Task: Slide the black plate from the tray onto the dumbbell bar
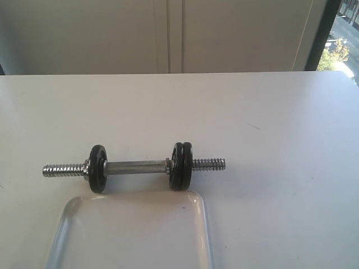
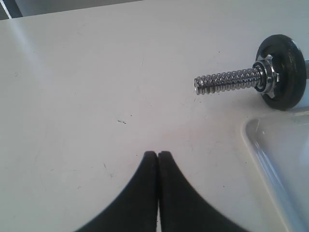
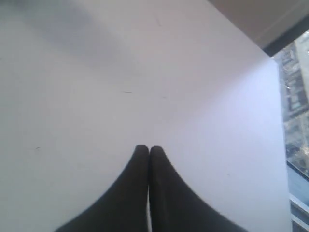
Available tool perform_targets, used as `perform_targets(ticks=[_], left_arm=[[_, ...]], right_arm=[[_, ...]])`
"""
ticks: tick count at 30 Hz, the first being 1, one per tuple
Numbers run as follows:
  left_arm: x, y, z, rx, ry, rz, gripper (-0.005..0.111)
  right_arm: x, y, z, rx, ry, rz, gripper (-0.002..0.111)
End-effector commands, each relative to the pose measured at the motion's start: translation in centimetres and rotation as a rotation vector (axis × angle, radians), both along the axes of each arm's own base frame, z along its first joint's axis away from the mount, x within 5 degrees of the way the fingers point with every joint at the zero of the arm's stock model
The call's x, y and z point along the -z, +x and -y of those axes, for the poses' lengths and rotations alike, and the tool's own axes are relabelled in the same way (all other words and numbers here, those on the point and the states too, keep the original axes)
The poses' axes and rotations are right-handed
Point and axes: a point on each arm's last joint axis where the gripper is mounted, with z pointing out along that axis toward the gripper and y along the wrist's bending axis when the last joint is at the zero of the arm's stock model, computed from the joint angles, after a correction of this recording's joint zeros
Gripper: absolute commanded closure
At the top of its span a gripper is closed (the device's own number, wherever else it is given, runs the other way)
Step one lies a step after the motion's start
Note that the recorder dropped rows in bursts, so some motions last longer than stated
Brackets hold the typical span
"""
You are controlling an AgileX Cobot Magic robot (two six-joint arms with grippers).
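Three discs sit on the dumbbell bar by the tray; left tool, right tool pressed together.

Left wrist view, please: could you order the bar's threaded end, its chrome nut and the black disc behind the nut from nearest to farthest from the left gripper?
1. The threaded end, pointing toward the shut left gripper.
2. The chrome nut, further along the bar.
3. The black disc, just beyond the nut, beside the tray corner.

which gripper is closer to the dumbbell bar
Left. The left gripper, shut, sits near the dumbbell bar, off its threaded end; the right gripper faces only table, bar out of view.
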Motion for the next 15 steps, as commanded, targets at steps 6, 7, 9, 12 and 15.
perform_targets(ticks=[6, 7, 9, 12, 15], left_arm=[[0.07, -0.01, 0.05, 0.006, -0.005, 0.003, 0.107], [0.07, -0.01, 0.05, 0.006, -0.005, 0.003, 0.107], [0.07, -0.01, 0.05, 0.006, -0.005, 0.003, 0.107], [0.07, -0.01, 0.05, 0.006, -0.005, 0.003, 0.107], [0.07, -0.01, 0.05, 0.006, -0.005, 0.003, 0.107]], right_arm=[[-1.52, 0.69, 0.72, 0.127, -0.002, 0.217, 0.108], [-1.52, 0.69, 0.72, 0.127, -0.002, 0.217, 0.108], [-1.52, 0.69, 0.72, 0.127, -0.002, 0.217, 0.108], [-1.54, 0.69, 0.79, 0.127, -0.028, 0.220, 0.108], [-1.53, 0.69, 0.84, 0.126, -0.045, 0.220, 0.108]])
